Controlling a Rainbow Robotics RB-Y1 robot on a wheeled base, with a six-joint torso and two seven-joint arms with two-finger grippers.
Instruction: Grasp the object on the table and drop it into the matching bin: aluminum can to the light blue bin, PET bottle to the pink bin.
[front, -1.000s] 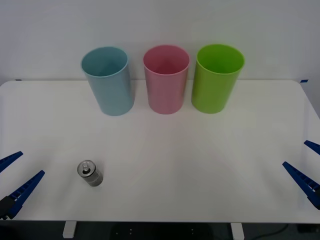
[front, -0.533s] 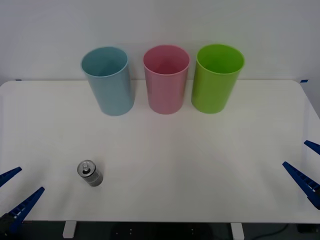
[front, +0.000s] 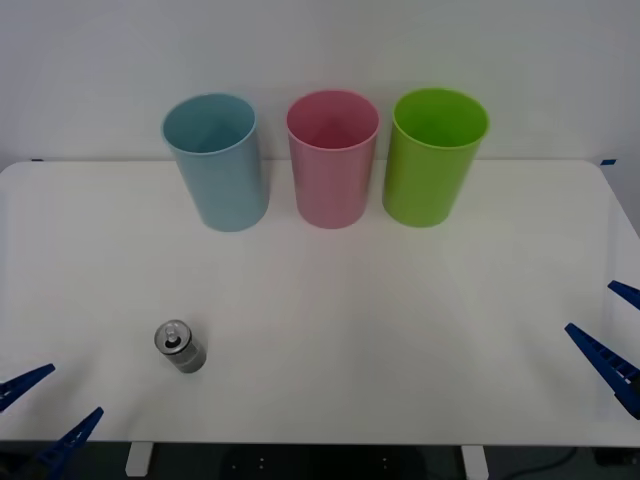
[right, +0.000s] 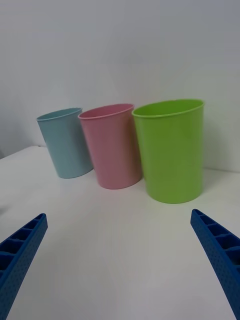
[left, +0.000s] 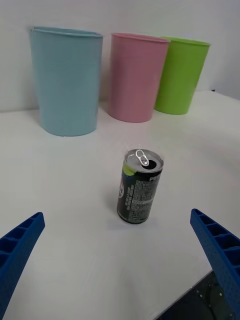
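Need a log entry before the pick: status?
Left gripper open, low at near left table edge; right gripper open, parked right. Aluminum can upright on table, ungrasped. Light blue bin path unobstructed.

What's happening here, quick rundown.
A two-armed robot is sorting trash. The can stands upright on the table, nothing touching it. The left gripper is open at the near left edge, facing the can. The right gripper waits open at the right edge. The light blue bin, where the can belongs, stands at the back beside the pink bin and a green bin. No grasp yet.
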